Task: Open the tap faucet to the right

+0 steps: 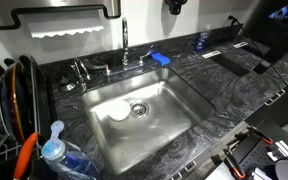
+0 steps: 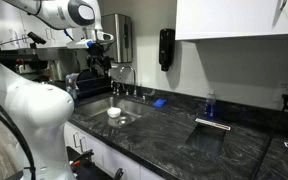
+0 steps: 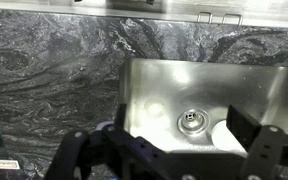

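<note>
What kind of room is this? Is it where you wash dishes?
Most likely a kitchen. There is a steel sink set in a dark stone counter, a tall chrome tap faucet behind it, and a dish rack holding dishes beside it.

Lighting is even and moderately bright in both exterior views. A bright strip (image 1: 74, 30) behind the sink (image 1: 174, 125) is overexposed. The basin steel shows soft glare around the drain (image 1: 138, 110). The counter (image 1: 234, 85) right of the sink carries a dull sheen. The wrist view is dimmer: the sink's far wall glares, and the gripper (image 3: 169, 152) before it is dark and unfocused. All frames are coarse.
</note>
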